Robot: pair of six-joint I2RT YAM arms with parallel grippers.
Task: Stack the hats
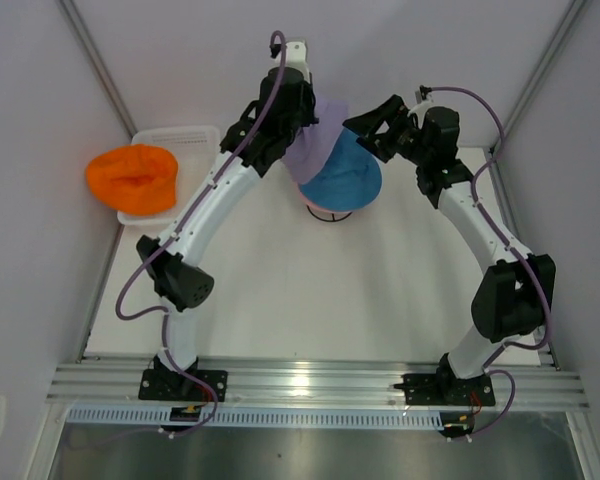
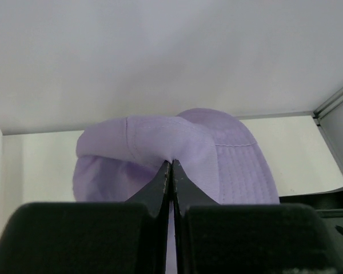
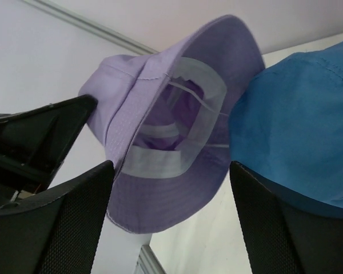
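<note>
My left gripper [image 2: 171,164] is shut on a fold of the lavender hat [image 2: 217,154] and holds it up at the back of the table; in the top view the gripper [image 1: 302,125] sits just left of the hat [image 1: 318,145]. The blue hat [image 1: 345,175] sits on the black wire stand [image 1: 330,214], with a pale pink sliver [image 1: 311,198] under its left edge. My right gripper [image 1: 368,128] is open and empty just behind the blue hat. In the right wrist view the gripper [image 3: 170,171] faces the lavender hat's underside [image 3: 171,188], with the blue hat [image 3: 297,125] on the right. The orange hat [image 1: 132,177] lies on the basket at the left.
The white mesh basket [image 1: 185,138] stands at the back left, by the left wall. Grey walls close in the table at the back and on both sides. The two arms arch in towards each other over the stand.
</note>
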